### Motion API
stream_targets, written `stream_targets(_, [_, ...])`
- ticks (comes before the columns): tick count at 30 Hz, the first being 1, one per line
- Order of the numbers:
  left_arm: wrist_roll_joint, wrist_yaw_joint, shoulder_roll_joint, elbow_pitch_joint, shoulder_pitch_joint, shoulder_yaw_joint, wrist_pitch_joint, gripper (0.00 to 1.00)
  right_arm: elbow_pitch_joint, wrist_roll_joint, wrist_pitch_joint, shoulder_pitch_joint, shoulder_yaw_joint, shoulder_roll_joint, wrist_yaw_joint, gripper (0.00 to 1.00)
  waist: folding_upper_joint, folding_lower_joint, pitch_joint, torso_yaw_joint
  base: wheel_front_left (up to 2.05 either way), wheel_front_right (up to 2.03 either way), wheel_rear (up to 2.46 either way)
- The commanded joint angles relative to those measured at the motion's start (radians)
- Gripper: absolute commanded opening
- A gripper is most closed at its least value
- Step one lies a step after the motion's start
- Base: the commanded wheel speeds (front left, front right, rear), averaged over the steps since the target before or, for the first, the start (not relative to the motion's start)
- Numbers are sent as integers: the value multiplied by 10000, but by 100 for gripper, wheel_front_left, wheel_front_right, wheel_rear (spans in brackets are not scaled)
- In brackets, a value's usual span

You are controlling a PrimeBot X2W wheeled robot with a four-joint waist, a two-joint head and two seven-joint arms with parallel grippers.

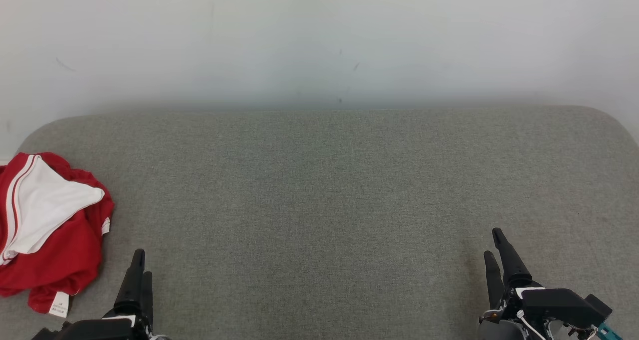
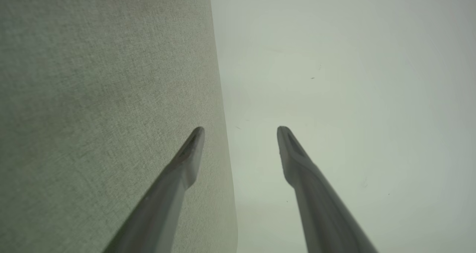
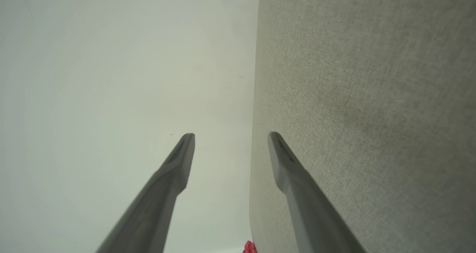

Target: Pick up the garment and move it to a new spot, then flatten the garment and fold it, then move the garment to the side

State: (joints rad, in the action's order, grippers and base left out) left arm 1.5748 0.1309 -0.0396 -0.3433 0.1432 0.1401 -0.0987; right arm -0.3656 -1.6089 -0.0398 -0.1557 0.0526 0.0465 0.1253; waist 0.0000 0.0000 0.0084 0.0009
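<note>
While crumpled red-and-white cloth garment (image 1: 50, 230) lies at grey fabric counter's (image 1: 319, 190) left edge | left gripper (image 1: 142, 265) spread beside it for pickup | right gripper (image 1: 492, 242) spread, far off

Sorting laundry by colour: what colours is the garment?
The garment is red and white, clearest in the head view.

Setting: plain indoor room, domestic or test space; which of the two cannot be told.
Evidence: broad grey woven-fabric surface (image 1: 319, 190) with rounded far corners, set against a bare white wall (image 1: 319, 35) with faint scuffs; crumpled red-and-white garment (image 1: 60, 250) at near left.
</note>
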Motion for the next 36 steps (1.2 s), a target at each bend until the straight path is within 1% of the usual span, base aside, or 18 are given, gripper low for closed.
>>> stream_targets(1, [-330,0,-54,302,59,-67,154,100,297,250,136,-38,-93,11,35,100,0,0,3,2,0,0,0])
stream_targets(5, [-792,0,-59,427,-15,-145,355,100,467,837,304,53,-262,13,37,100,0,0,6,4,0,0,0])
stream_targets(18, [-3099,-1,-73,870,-300,-204,951,100,863,2949,804,421,-542,19,44,100,0,0,0,11,0,0,0])
stream_targets(19, [-3099,-1,-73,870,-300,-204,951,100,863,2949,804,421,-542,19,44,100,0,0,0,11,0,0,0])
stream_targets(22, [-3518,-1,-76,927,-377,-220,1079,100,971,3433,906,488,-601,21,46,100,0,0,-4,11,0,0,0])
stream_targets(23, [-3841,-1,-79,961,-428,-205,1159,100,1033,3812,976,544,-633,22,47,100,0,0,-7,11,0,0,0])
stream_targets(28, [-5045,-17,-84,1073,-526,-200,1361,100,1166,4784,1142,651,-657,24,49,100,0,0,-14,11,0,0,0])
stream_targets(36, [-6736,-324,-91,1391,-725,-399,1651,100,1140,6520,1392,821,-732,27,54,100,0,0,-19,17,0,0,0])
